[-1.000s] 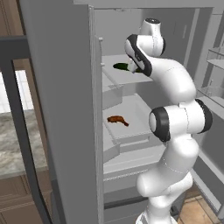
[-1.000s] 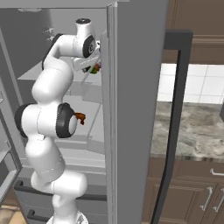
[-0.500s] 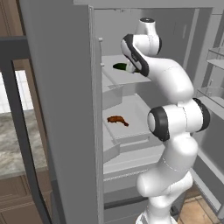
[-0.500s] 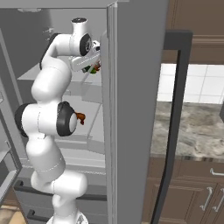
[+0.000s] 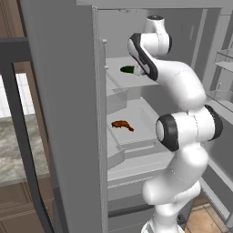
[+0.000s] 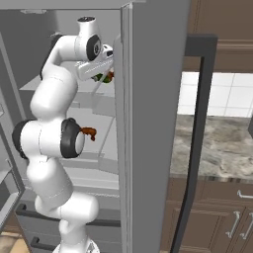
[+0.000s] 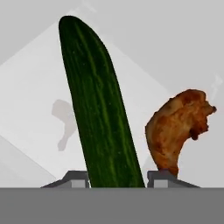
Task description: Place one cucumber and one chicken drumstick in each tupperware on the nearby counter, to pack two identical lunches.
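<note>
A long dark green cucumber point(image 7: 96, 100) lies on the upper fridge shelf point(image 5: 119, 79), and my gripper point(image 7: 117, 177) has a finger pressed against each side of its near end. A reddish-brown chicken drumstick point(image 7: 175, 129) lies just to its right on the same shelf, clear of the fingers. From the left base view the cucumber point(image 5: 128, 69) shows beside my hand. A second chicken drumstick point(image 5: 121, 124) rests on the shelf below, and its end point(image 6: 89, 131) shows past my arm. The counter point(image 6: 217, 143) runs to the right of the fridge. The tupperware is out of view.
The open fridge door point(image 5: 63, 113) stands close on the right of my arm, and its edge point(image 6: 148, 123) blocks most of the shelves from the right. Door racks point(image 5: 223, 68) hang at the far right. Dark cabinets point(image 6: 222, 217) sit under the counter.
The hand has risen and drawn back a little and the jaws have narrowed onto the cucumber. The cucumber has shifted a little with the hand; the drumsticks and the base have not moved.
</note>
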{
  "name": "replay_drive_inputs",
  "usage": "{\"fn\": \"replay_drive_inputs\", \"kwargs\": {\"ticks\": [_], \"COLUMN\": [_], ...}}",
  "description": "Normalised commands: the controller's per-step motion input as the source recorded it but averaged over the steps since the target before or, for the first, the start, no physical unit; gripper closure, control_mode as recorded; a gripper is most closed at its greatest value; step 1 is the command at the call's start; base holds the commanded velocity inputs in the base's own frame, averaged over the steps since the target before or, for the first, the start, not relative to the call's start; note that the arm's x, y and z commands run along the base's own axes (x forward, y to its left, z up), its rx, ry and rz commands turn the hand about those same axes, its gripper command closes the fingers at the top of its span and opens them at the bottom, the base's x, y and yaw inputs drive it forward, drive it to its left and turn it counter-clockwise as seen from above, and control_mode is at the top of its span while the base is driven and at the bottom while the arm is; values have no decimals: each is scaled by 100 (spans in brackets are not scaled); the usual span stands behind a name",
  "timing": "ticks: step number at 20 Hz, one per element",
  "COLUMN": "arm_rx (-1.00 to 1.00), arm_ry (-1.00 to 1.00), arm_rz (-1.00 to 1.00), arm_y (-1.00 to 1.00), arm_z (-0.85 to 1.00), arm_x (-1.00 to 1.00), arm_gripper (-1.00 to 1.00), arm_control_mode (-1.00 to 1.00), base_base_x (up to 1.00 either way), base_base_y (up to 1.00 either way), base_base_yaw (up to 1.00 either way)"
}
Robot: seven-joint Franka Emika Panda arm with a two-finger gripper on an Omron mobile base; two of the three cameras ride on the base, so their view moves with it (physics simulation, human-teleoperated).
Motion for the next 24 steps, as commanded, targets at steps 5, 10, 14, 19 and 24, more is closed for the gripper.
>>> {"fn": "replay_drive_inputs", "kwargs": {"ticks": [5, 10, 14, 19, 24], "arm_rx": [0, 0, 0, 0, 0], "arm_ry": [-7, 0, -6, -14, -26], "arm_rz": [0, 0, 0, 0, 0], "arm_y": [-4, 3, 7, 0, 3], "arm_z": [-11, -22, -7, 0, 0], "arm_x": [-100, -100, -100, -100, -86], "arm_gripper": [100, 100, 100, 100, 100], "arm_control_mode": [-100, -100, -100, -100, -100], "base_base_x": [0, 0, 0, 0, 0], "base_base_y": [0, 0, 0, 0, 0], "base_base_yaw": [0, 0, 0, 0, 0]}}
